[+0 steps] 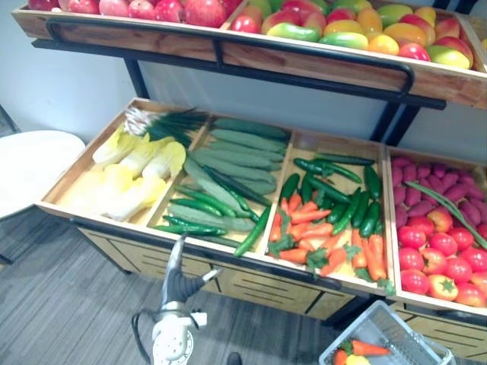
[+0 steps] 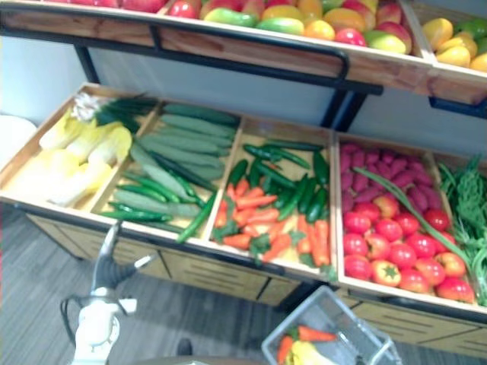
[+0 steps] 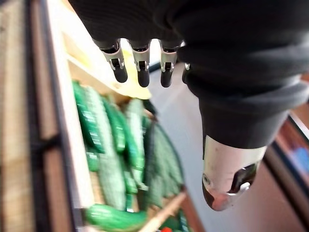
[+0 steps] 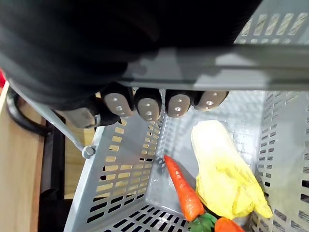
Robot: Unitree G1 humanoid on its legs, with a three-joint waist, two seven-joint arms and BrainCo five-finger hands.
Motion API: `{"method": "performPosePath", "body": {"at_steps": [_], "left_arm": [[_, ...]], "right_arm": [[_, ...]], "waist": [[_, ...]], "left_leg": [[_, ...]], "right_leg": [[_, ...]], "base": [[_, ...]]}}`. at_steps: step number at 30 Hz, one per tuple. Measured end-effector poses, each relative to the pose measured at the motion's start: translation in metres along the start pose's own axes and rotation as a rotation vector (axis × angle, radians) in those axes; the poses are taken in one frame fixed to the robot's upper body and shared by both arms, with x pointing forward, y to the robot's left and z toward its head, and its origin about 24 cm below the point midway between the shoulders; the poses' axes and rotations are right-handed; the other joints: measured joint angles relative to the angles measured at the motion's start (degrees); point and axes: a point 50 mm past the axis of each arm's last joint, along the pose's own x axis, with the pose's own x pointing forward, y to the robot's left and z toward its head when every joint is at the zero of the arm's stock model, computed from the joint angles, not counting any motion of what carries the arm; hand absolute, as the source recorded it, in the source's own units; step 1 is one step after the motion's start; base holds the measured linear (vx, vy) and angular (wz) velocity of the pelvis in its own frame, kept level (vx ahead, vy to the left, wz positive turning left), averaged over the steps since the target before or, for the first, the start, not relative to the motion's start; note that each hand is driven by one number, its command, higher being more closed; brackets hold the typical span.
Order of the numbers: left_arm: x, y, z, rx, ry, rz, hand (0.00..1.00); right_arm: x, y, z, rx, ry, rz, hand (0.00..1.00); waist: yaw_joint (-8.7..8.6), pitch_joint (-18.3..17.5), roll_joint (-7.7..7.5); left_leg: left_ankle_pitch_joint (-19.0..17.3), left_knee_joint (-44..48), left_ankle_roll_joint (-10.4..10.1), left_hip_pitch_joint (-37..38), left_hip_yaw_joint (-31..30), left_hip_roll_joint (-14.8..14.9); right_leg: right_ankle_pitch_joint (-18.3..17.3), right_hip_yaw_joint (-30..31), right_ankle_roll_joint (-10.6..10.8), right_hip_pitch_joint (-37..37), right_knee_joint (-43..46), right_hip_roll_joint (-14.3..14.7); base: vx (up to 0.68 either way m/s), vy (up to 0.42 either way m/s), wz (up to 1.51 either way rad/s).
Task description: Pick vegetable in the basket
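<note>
A wooden produce stand (image 1: 259, 285) takes most of the frame. Its upper shelf (image 1: 304, 65) of apples and mangoes is cut off by the top edge. The lower shelf shows 4 bins, from left to right: pale napa cabbages (image 1: 137, 171), cucumbers (image 1: 228, 163), carrots (image 1: 319, 236) mixed with small dark green vegetables, then tomatoes (image 1: 445, 262) under purple roots that are hard to name. A 5th bin of leafy greens (image 2: 466, 205) is cut by the right edge. A round white table (image 1: 34, 167) is half lost at the left. At the lower right a grey plastic basket (image 1: 403, 334) is cropped by the bottom edge. The right hand (image 4: 96, 58) is closed, with its fingertips (image 4: 147, 104) curled round the basket's handle (image 4: 251, 67). Inside the basket lie 1 cabbage (image 4: 222, 169) and 1 carrot (image 4: 182, 191) side by side, and a 2nd carrot (image 4: 227, 226) is barely in frame. The left hand (image 1: 178, 283), at the lower centre, points up at the stand's front edge below the cucumbers. Its fingers (image 3: 141, 67) are straight, its thumb (image 3: 227, 179) is apart, and it holds nothing.
</note>
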Motion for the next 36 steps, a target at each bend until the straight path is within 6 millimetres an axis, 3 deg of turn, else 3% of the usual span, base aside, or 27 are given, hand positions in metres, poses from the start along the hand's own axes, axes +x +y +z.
{"method": "performPosePath", "body": {"at_steps": [2,3,5,6,9,11,14,19,21,23,29,33,36], "left_arm": [[-0.008,0.002,-0.028,0.011,0.148,0.063,0.0],[-0.019,0.006,-0.054,0.027,0.291,0.126,0.0],[-0.027,0.007,-0.07,0.036,0.379,0.151,0.0],[-0.044,0.007,-0.095,0.048,0.527,0.179,0.0],[-0.069,0.005,-0.124,0.051,0.72,0.175,0.0],[-0.096,0.0,-0.15,0.001,0.929,0.185,0.0],[-0.125,-0.004,-0.168,-0.052,1.131,0.162,0.0],[-0.137,-0.007,-0.177,-0.092,1.227,0.054,0.0],[-0.131,-0.01,-0.176,-0.095,1.215,0.01,0.0],[-0.127,-0.012,-0.175,-0.047,1.188,-0.056,0.0],[-0.113,-0.019,-0.17,0.083,1.105,-0.184,0.0],[-0.102,-0.025,-0.166,0.123,1.056,-0.236,0.0],[-0.083,-0.023,-0.161,0.17,0.994,-0.244,0.0]], "right_arm": [[-0.004,0.007,-0.004,-0.02,-0.003,0.025,1.0],[-0.006,0.015,-0.004,-0.046,-0.015,0.048,1.0],[-0.007,0.018,-0.005,-0.06,-0.017,0.051,1.0],[-0.008,0.02,-0.007,-0.076,-0.015,0.052,1.0],[-0.009,0.018,-0.011,-0.086,-0.007,0.044,1.0],[-0.009,0.017,-0.011,-0.087,-0.003,0.04,1.0],[-0.007,0.017,-0.012,-0.073,0.017,0.03,1.0],[-0.004,0.017,-0.012,-0.079,0.045,0.035,1.0],[-0.004,0.02,-0.013,-0.098,0.052,0.05,1.0],[-0.004,0.026,-0.012,-0.135,0.049,0.073,1.0],[-0.005,0.033,-0.01,-0.219,0.036,0.128,1.0],[-0.001,0.048,0.011,-0.225,-0.019,0.177,1.0],[-0.007,0.068,0.018,-0.217,-0.063,0.231,1.0]], "waist": [[-0.01,0.0,-0.05],[-0.01,-0.2,0.21],[-0.13,-0.3,0.28],[-0.15,-0.3,0.35],[-0.3,-0.8,0.69],[-0.68,-1.0,0.95],[-0.86,-1.0,1.07],[-1.2,-1.3,1.34],[-1.27,-1.4,1.29],[-2.4,-1.5,1.4],[-2.7,-0.9,1.26],[-3.3,2.7,1.78],[-4.01,6.4,0.14]], "left_leg": [[-0.1,0.0,0.0,0.7,-0.1,0.1],[-0.2,0.0,0.0,0.8,-0.1,0.2],[-0.2,0.0,-0.1,0.8,-0.2,0.2],[-0.4,0.0,-0.3,1.3,-0.1,0.2],[-0.8,0.0,-0.4,1.7,0.1,0.2],[-1.0,0.0,-0.6,1.7,0.2,0.3],[-1.4,0.0,-1.1,2.1,1.1,0.4],[-2.3,0.0,-1.6,2.6,2.4,0.4],[-2.2,0.0,-1.4,2.6,3.2,0.2],[-2.2,0.2,-1.4,2.7,3.2,0.1],[-2.9,0.2,-2.2,5.1,3.3,0.4],[-5.7,0.4,-2.3,9.5,9.2,0.3],[-6.5,1.2,-1.9,10.9,16.6,0.7]], "right_leg": [[-0.6,-0.4,-0.1,0.5,0.3,0.0],[-1.2,-1.0,-0.1,0.5,0.8,-0.1],[-1.5,-1.3,-0.1,0.6,0.8,-0.1],[-1.7,-1.4,-0.1,1.1,0.7,-0.1],[-2.0,-1.2,-0.1,1.3,0.7,-0.2],[-2.2,-0.7,-0.2,1.0,0.6,-0.1],[-2.2,0.7,-0.2,0.9,0.1,0.2],[-2.0,2.6,-0.5,0.6,-0.4,0.5],[-1.9,3.6,-0.4,0.1,-0.4,0.7],[-1.6,3.8,0.0,0.1,-0.9,0.8],[-1.6,6.8,0.0,0.7,-1.2,1.0],[-4.4,14.3,-0.8,-3.7,9.0,-0.4],[-2.6,21.5,-2.0,-9.0,13.9,0.6]], "base": [[0.03,-0.006,0.09],[0.03,-0.009,0.09],[0.04,-0.004,0.08],[0.05,-0.005,-0.01],[0.06,-0.007,-0.06],[0.07,-0.004,-0.07],[0.06,-0.004,-0.17],[0.09,-0.007,-0.21],[0.09,-0.001,-0.22],[0.08,-0.005,-0.07],[0.06,-0.017,-0.28],[-0.03,0.07,-0.8],[-0.09,0.076,-1.44]]}}
